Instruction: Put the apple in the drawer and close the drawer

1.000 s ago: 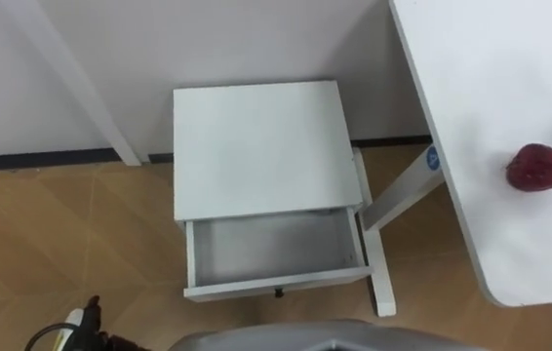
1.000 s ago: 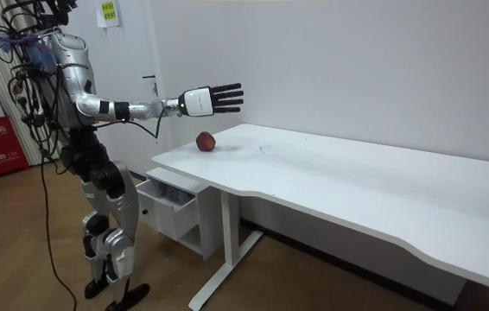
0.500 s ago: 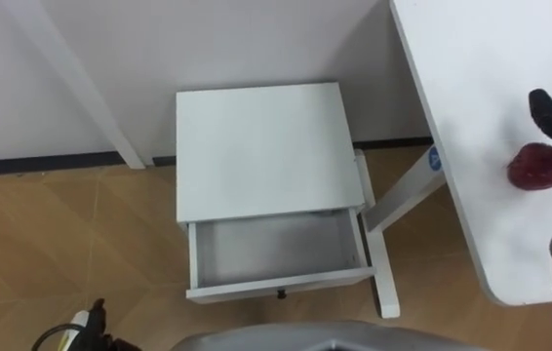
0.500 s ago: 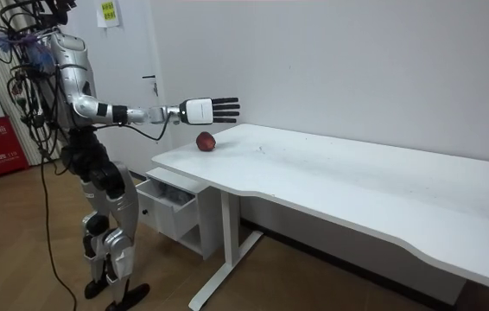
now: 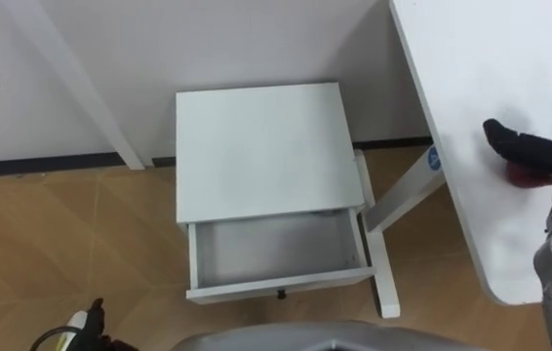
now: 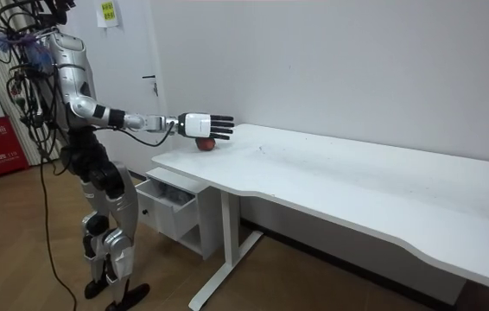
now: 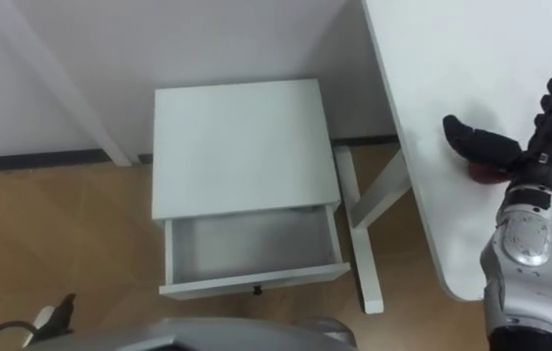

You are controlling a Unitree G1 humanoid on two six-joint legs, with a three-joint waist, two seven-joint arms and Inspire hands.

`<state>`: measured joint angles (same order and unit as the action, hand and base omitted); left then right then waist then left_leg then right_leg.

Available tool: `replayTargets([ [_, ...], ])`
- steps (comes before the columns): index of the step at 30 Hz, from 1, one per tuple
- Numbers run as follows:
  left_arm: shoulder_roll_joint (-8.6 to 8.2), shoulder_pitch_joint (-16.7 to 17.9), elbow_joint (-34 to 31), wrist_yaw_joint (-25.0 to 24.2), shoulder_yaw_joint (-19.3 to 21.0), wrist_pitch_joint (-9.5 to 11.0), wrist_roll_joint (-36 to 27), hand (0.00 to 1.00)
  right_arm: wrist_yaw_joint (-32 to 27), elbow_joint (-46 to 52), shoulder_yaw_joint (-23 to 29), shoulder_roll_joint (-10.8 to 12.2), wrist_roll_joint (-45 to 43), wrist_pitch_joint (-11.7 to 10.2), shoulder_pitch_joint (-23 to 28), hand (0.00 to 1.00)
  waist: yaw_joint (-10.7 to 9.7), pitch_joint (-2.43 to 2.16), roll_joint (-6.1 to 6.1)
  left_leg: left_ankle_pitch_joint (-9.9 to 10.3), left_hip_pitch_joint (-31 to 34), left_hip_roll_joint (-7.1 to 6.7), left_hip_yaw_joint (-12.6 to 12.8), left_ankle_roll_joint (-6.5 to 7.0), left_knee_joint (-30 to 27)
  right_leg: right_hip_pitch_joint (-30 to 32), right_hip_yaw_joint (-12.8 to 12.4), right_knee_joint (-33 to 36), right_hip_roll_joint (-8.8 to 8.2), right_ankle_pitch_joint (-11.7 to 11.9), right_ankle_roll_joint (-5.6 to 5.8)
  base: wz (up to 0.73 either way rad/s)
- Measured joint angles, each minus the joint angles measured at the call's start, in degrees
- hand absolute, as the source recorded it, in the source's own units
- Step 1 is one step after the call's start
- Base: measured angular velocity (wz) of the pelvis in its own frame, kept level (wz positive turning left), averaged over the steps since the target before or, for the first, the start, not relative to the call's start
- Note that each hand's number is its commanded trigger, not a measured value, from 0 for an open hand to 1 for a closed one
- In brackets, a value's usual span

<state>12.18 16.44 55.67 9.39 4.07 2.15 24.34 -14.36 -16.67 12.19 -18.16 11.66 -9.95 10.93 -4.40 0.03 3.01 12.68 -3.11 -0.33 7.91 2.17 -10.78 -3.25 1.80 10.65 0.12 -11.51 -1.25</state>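
A dark red apple [image 5: 520, 175] lies on the white table [image 5: 471, 88] at the right, near its front corner. My right hand [image 7: 541, 146] hovers just over it with straight fingers and the thumb spread, open, covering most of the apple [image 7: 487, 175]. In the room view the right hand [image 6: 201, 125] is stretched out level above the apple [image 6: 204, 144]. The white cabinet [image 5: 259, 146] stands on the floor left of the table, its drawer [image 5: 274, 249] pulled out and empty. My left hand [image 5: 90, 319] shows dark at the lower left edge.
The table's white leg and foot [image 5: 383, 278] run right beside the drawer's right side. A white door frame is set in the wall to the cabinet's left. Wooden floor [image 5: 71, 234] lies open left of the cabinet. I stand in front of the cabinet.
My right hand has come down from well above the table to just over the apple, now hiding most of it. Apple and drawer have not moved.
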Motion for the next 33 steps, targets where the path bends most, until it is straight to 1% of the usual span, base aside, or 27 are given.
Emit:
replayTargets([
  [7,0.23,0.02,0.00,0.21,0.01,0.49,0.01,0.00,2.92,-1.00,-0.32,0.01,-0.77,0.00,1.79,0.00,-0.05,0.06,0.16,0.00,-0.55,0.09,0.12,0.00,0.13,-0.21,-0.05,0.06,-0.12,0.00,0.00,0.00],
  [10,0.42,-0.11,0.29,0.64,-0.01,0.81,0.01,0.00,3.33,-3.88,-0.42,0.01,-1.05,-0.01,1.78,0.00,-0.03,0.09,0.61,0.00,-0.62,0.11,0.14,-0.01,0.12,-0.34,0.02,0.09,-0.15,0.01,-0.01,0.00],
  [11,0.43,-0.20,0.97,1.10,-0.01,1.00,0.01,0.00,3.31,-4.70,-0.65,0.00,-1.37,-0.52,1.76,0.00,0.01,0.06,0.77,0.00,-0.65,0.10,0.14,0.00,0.12,-0.67,0.06,0.06,-0.15,0.01,-0.01,0.00],
  [14,0.56,-0.38,1.82,1.37,-0.01,1.10,0.01,0.00,3.24,-5.26,-1.30,0.01,-2.44,-0.72,1.77,0.00,-0.08,0.11,1.20,0.00,-0.64,0.10,0.14,0.00,0.12,-0.70,0.08,0.01,-0.11,0.01,-0.01,0.00],
  [16,0.56,-0.38,1.86,1.44,-0.01,1.11,0.01,0.00,3.23,-5.43,-1.53,0.03,-3.30,-0.79,1.79,0.00,-0.07,0.18,1.14,0.00,-0.62,0.08,0.14,0.00,0.15,-0.72,0.09,-0.01,-0.04,0.01,-0.01,0.00],
  [18,0.57,-0.45,1.92,1.75,0.00,1.11,0.01,0.00,3.14,-6.04,-1.60,0.27,-4.38,-1.45,1.80,0.00,-0.09,0.14,1.18,0.00,-0.63,0.08,0.13,-0.01,0.21,-0.74,0.09,-0.03,-0.10,0.01,-0.01,0.00],
  [19,0.57,-0.57,1.92,1.75,0.00,1.11,0.02,0.00,3.12,-6.15,-1.60,0.35,-4.68,-1.57,1.80,0.05,-0.11,0.13,1.17,0.00,-0.62,0.09,0.13,-0.01,0.21,-0.75,0.09,-0.03,-0.12,0.01,-0.01,0.00],
  [20,0.57,-0.61,1.92,1.75,0.00,1.11,0.02,0.00,3.01,-6.46,-1.60,0.54,-5.38,-1.97,1.80,0.65,-0.11,0.08,1.13,0.00,-0.63,0.09,0.13,-0.01,0.23,-0.76,0.10,-0.03,-0.15,0.01,-0.01,0.00],
  [21,0.57,-0.61,1.92,1.76,0.00,1.11,0.02,0.00,2.88,-6.58,-1.60,0.67,-5.60,-2.23,1.80,1.00,-0.11,0.04,1.06,0.00,-0.64,0.10,0.13,-0.01,0.25,-0.77,0.10,-0.03,-0.16,0.01,-0.01,0.00],
  [23,0.57,-0.77,1.92,1.84,0.00,1.16,0.03,0.00,2.65,-7.16,-1.59,0.71,-5.87,-2.87,1.76,1.00,-0.10,-0.03,0.92,0.00,-0.65,0.10,0.14,-0.01,0.25,-0.78,0.10,-0.04,-0.17,0.01,-0.01,0.00],
  [26,0.57,-0.85,2.18,2.38,0.00,1.19,0.04,0.00,1.69,-7.83,-1.19,0.72,-7.68,-3.29,1.64,1.00,-0.12,-0.14,0.75,0.00,-0.69,0.11,0.14,-0.01,0.25,-0.82,0.13,-0.03,-0.25,0.02,-0.01,0.00],
  [29,0.56,-0.82,2.32,2.44,0.00,1.19,0.04,0.00,0.53,-9.94,0.63,0.80,-7.88,-4.87,1.29,1.00,-0.15,-0.18,0.67,0.00,-0.76,0.14,0.13,-0.01,0.25,-0.87,0.13,-0.04,-0.24,0.02,-0.03,0.00],
  [33,0.58,-0.49,2.32,2.49,0.03,1.19,0.05,0.00,-0.61,-11.09,1.43,0.85,-7.94,-5.30,0.76,1.00,0.00,-0.21,0.55,-0.01,-0.75,0.22,-0.07,-0.03,0.19,-0.88,0.21,-0.04,-0.18,0.05,-0.08,0.00],
])
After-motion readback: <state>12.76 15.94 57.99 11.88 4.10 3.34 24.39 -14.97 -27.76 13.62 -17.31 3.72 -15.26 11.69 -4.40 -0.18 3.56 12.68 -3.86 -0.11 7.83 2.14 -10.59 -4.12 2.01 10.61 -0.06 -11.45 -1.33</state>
